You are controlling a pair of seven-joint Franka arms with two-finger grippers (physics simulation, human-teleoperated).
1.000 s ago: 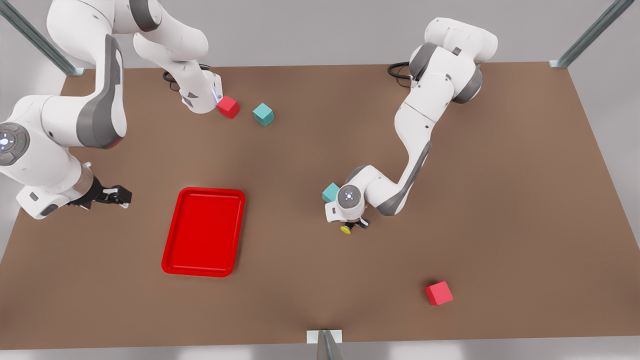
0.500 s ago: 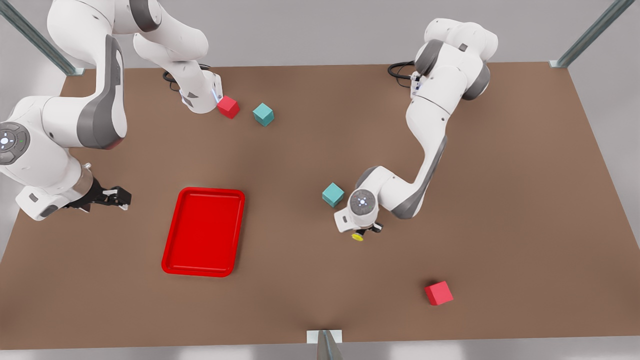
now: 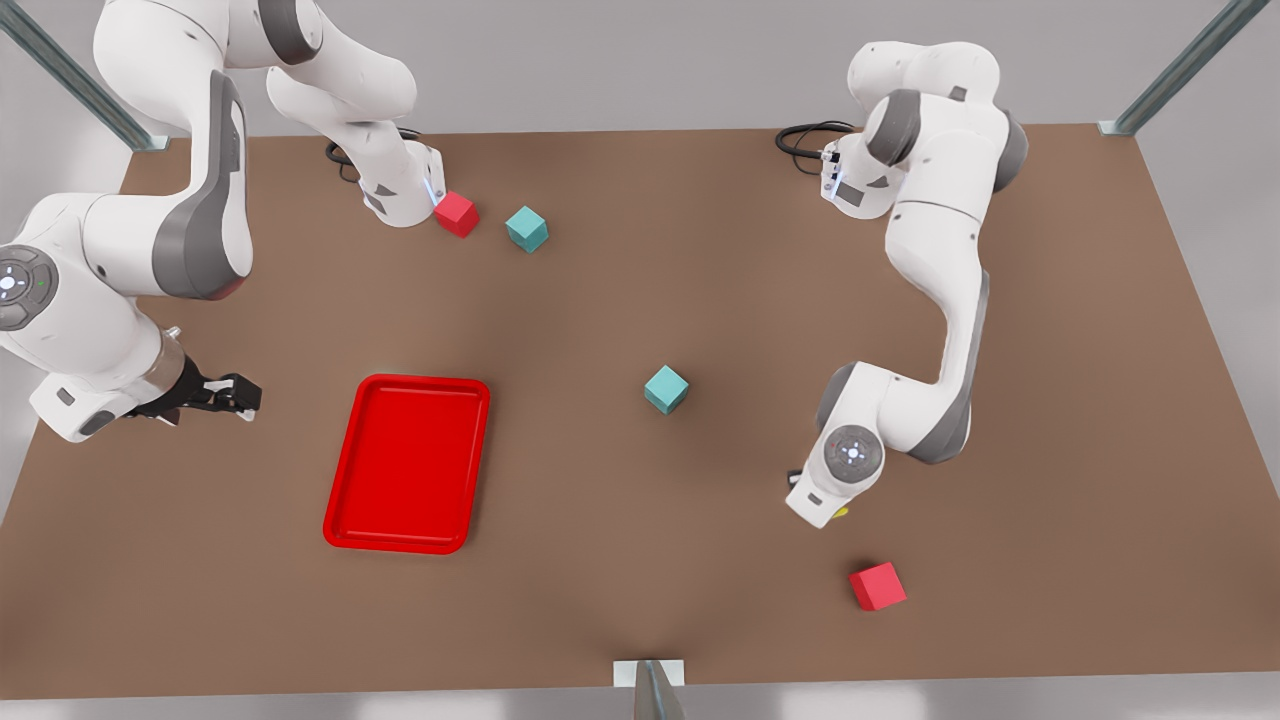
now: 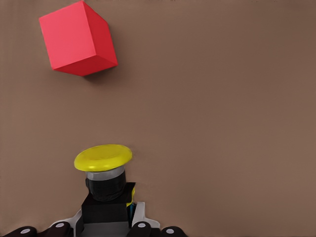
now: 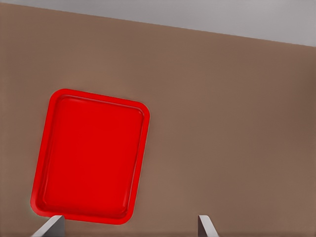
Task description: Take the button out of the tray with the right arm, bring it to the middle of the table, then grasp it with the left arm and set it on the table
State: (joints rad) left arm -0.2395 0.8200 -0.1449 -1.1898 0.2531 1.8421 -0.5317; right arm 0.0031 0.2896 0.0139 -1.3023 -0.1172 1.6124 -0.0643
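Observation:
The button (image 4: 103, 160), with a yellow cap on a black-and-grey body, is held above the brown table (image 3: 600, 300) by my left gripper (image 4: 106, 217), which is shut on its body. In the front view that gripper (image 3: 835, 508) hangs under the wrist at the front view's right, and a sliver of the button's (image 3: 843, 512) yellow cap peeks out beside it. The red tray (image 3: 407, 463) lies empty at the left of centre. My right gripper (image 3: 235, 393) waits open to the tray's left. From its wrist, the tray (image 5: 91, 155) lies beyond the right gripper (image 5: 128, 228).
A red cube (image 3: 878, 586) sits close to the left gripper toward the front edge, and the red cube (image 4: 78, 38) lies just past the button. A teal cube (image 3: 666, 389) sits mid-table. Another red cube (image 3: 456, 213) and teal cube (image 3: 526, 228) lie at the back.
The left arm has carried the button toward the front view's right and nearer the front edge, away from the mid-table teal cube and toward the red cube. The right arm stayed put.

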